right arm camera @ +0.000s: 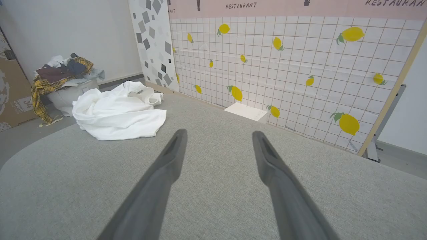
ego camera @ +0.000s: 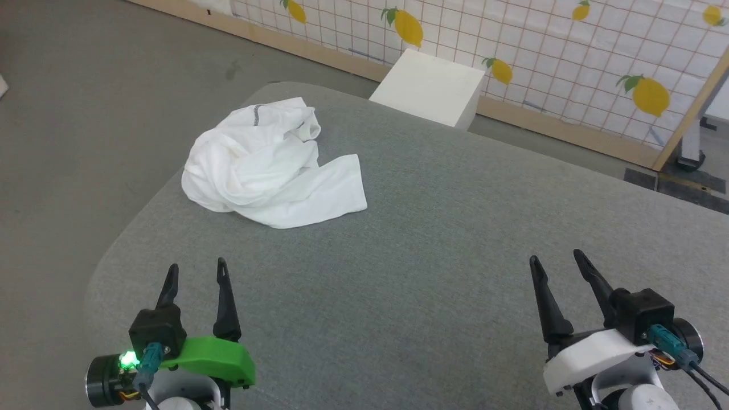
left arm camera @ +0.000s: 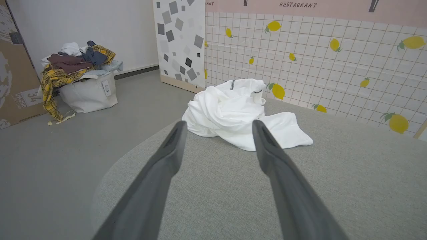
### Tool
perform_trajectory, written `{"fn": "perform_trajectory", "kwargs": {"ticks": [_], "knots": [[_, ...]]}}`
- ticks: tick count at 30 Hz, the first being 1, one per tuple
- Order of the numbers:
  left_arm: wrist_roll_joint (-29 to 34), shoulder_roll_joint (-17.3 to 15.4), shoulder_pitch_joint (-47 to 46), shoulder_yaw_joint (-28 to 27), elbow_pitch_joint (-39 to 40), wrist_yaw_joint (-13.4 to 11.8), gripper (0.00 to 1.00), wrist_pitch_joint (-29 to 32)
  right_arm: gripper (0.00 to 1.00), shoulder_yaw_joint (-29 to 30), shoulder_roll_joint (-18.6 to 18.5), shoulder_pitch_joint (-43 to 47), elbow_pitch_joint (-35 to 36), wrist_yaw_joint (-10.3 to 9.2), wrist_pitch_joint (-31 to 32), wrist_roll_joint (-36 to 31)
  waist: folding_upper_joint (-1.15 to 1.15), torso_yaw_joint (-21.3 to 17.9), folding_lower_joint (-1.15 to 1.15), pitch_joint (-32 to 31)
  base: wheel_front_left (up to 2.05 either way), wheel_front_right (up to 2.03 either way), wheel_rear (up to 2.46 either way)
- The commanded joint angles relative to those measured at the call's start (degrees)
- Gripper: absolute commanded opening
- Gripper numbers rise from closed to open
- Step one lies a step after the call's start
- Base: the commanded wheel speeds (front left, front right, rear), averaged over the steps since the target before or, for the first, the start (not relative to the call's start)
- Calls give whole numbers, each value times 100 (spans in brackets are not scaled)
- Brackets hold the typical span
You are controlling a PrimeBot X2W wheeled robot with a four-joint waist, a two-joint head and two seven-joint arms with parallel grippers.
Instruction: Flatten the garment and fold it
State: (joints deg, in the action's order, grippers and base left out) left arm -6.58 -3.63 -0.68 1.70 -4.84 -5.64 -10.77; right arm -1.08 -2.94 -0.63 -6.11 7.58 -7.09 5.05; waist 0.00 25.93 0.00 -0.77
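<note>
The white garment (ego camera: 267, 165) lies crumpled in a heap at the far left of the grey padded table (ego camera: 433, 239), one flat flap spread toward the right and a grey stitched seam showing on top. My left gripper (ego camera: 196, 267) hovers open near the front left, well short of the garment (left arm camera: 237, 113). My right gripper (ego camera: 555, 255) is open at the front right, far from the garment (right arm camera: 116, 113). Nothing sits between either pair of fingers.
A rigid white box (ego camera: 430, 85) stands on the floor behind the table, against a lemon-patterned tiled wall (ego camera: 569, 51). A laundry bag heaped with clothes (left arm camera: 80, 76) sits on the floor to the left. The table's rounded left edge (ego camera: 122, 239) is near the garment.
</note>
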Motion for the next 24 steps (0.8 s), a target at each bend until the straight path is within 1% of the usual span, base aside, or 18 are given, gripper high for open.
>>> {"fn": "perform_trajectory", "kwargs": {"ticks": [1,20,24], "knots": [[-68,-20,84,-6,-23,-48,100,-66,100,8,4,-38,-34,-7,-67,39,0,63,0,9,0,0,0],[-196,-3,52,42,-196,-142,100,-288,100,20,6,-39,-138,-8,-201,147,0,565,0,41,0,0,0],[-273,9,-6,78,-275,-140,100,-348,100,12,6,-76,-132,-8,-216,166,0,653,0,171,0,0,0]]}}
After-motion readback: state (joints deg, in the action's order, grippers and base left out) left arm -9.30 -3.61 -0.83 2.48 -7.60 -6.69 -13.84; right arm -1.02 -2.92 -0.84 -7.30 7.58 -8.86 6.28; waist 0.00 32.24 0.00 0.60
